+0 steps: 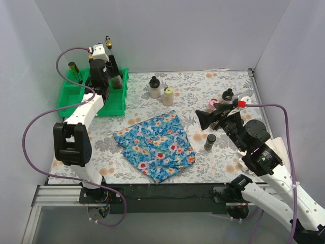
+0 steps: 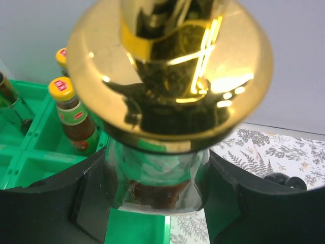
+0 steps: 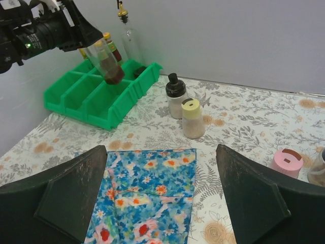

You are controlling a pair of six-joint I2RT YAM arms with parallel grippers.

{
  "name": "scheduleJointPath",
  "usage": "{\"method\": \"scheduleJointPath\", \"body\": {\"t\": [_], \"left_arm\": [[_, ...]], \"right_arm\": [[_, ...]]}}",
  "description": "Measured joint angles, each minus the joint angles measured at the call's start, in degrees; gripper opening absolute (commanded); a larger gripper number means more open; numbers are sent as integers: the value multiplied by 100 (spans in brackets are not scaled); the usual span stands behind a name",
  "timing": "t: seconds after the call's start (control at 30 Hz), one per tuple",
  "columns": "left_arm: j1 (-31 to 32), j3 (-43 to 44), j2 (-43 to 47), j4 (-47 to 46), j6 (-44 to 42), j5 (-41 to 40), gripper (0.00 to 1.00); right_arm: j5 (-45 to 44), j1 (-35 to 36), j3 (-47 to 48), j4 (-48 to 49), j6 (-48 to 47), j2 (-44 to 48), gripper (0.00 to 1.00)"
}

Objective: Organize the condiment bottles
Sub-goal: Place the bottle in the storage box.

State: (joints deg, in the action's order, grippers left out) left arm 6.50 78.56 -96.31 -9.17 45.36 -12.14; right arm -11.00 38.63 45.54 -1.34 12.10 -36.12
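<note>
From the top view, my left tool (image 1: pixel 100 81) hangs over the green tray (image 1: pixel 71 101) at the far left of the surface (image 1: pixel 203 81). My right tool (image 1: pixel 203 118) sits right of the blue floral cloth (image 1: pixel 155 145). A dark jar (image 1: pixel 210 141) stands upright just beside it.

Through the left wrist camera I look straight down the long axis of the gold-topped bottle (image 2: pixel 170 71), cap toward the lens and reddish sauce at its base. The left tool pinches its clear body from both sides. Two red-labelled yellow-capped sauce bottles (image 2: pixel 73 119) stand upright in the tray.

From the right wrist view, the held bottle leans over the tray, top up-left, base down-right. A white black-capped bottle (image 3: pixel 175 96) and a cream shaker (image 3: pixel 193 119) stand upright side by side on the surface, and a pink-lidded jar (image 3: pixel 287 162) is at the right. The right tool's fingers are spread wide, holding nothing.
</note>
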Motion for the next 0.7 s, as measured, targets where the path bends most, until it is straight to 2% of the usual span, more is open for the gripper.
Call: {"method": "scheduleJointPath", "body": {"t": [0.37,0.7], "left_arm": [[-186,660,-1143,-610,-297,376,0],[-345,1670,-1982,-752,-361,481,0]], "right_arm": [[208,0,-378,334,109,-33,97],[225,0,-380,509,111,-199,97]]}}
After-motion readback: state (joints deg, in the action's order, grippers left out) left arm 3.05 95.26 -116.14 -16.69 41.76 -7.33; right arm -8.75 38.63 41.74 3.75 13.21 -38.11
